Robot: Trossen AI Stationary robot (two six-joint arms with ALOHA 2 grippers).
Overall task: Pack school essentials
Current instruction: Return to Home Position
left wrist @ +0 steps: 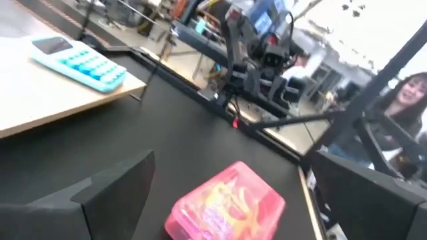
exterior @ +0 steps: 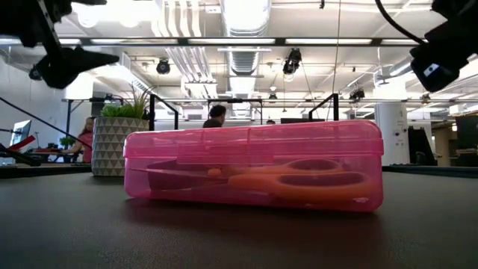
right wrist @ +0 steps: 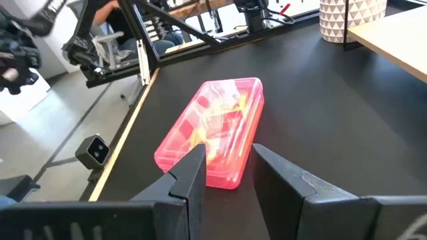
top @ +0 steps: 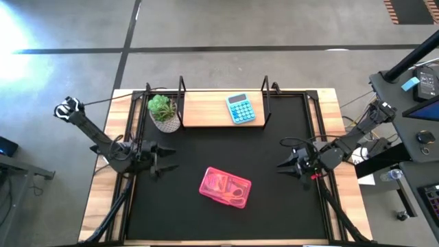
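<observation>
Pink box (top: 225,186) lies shut on the table (top: 206,144); left gripper (top: 171,159) and right gripper (top: 280,155), fingers apart and empty, should draw back high, never brushing it.

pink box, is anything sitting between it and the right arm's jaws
Nothing visible: only bare black mat lies between the pink box and the right gripper, jaws open. Plant sits off beside the shelf, calculator on it.

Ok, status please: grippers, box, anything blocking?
Left gripper, right gripper open, empty, flanking box. Box shut, scissors inside. Plant, calculator at far edge, not blocking.
</observation>
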